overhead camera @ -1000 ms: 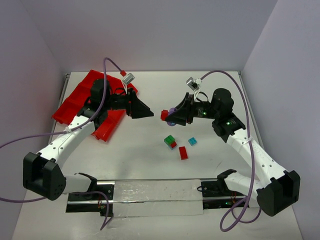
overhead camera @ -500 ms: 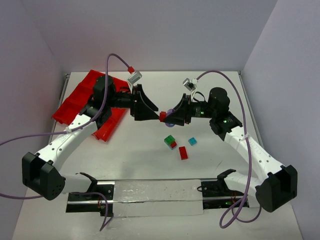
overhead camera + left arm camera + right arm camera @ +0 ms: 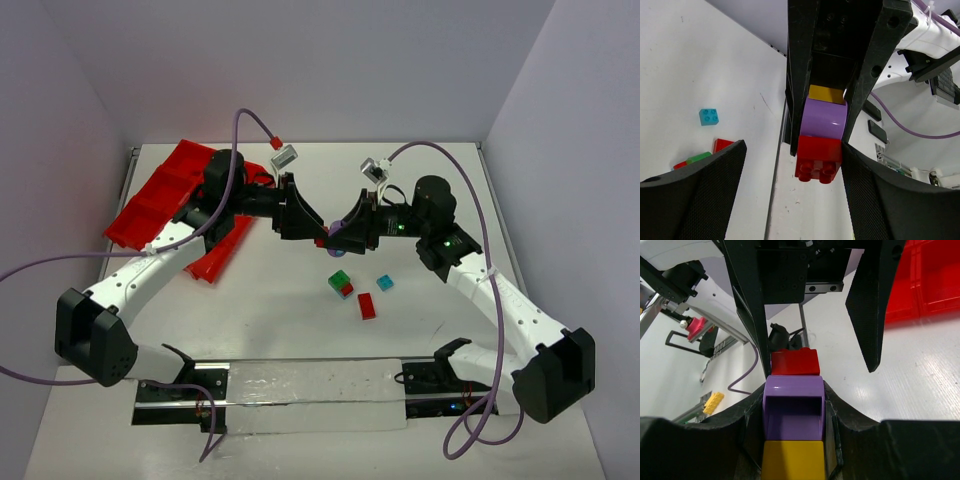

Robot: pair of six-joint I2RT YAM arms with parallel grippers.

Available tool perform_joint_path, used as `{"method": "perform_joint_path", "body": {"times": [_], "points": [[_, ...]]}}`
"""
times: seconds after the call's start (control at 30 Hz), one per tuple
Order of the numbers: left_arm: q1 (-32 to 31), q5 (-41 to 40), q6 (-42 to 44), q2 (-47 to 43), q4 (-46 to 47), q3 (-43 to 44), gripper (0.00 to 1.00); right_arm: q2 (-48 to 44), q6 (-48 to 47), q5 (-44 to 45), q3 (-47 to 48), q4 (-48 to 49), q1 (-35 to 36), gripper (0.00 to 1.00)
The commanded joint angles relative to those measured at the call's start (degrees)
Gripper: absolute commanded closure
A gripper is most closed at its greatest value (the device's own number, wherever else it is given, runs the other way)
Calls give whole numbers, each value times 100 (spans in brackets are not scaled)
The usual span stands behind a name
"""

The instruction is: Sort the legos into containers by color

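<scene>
White worktop lies under the stack of legos, yellow, purple and red, clamped between the fingers of my right gripper, red end sticking out past the tips. My left gripper stands wide, one finger either side of that red end. Behind it sits the red tray.

Seven legos are in view. Three are joined in one three-brick stack in mid-air: one stacked red brick, one purple brick and one yellow brick. Four lie on the table, right of centre: one green-on-red pair, one cyan brick and one loose red brick. By colour there are three red and one each of green, cyan, purple and yellow. One red tray sits at the far left.
</scene>
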Motion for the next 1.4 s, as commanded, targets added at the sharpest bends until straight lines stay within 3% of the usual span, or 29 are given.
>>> {"method": "perform_joint_path", "body": {"times": [0.0,0.17,0.37,0.87,1.07,1.17,1.37], "points": [[-66,111,127,-77,159,239,22,15,-34,27,294,228,72,100],[-66,258,63,-131,285,150,41,30,-40,75,286,234,72,100],[-66,428,27,-251,473,66,100,92,-52,150,284,193,81,100],[322,908,1819,-1063,-1429,-53,100,222,121,21,14,547,55,100],[748,986,1919,-1180,-1570,-203,100,253,159,-30,41,594,46,100],[1213,175,1846,-1142,-1866,15,100,267,-110,528,171,46,46,100],[2125,-3680,827,-188,-2792,1215,100,312,-358,1900,383,-767,47,100]]}}
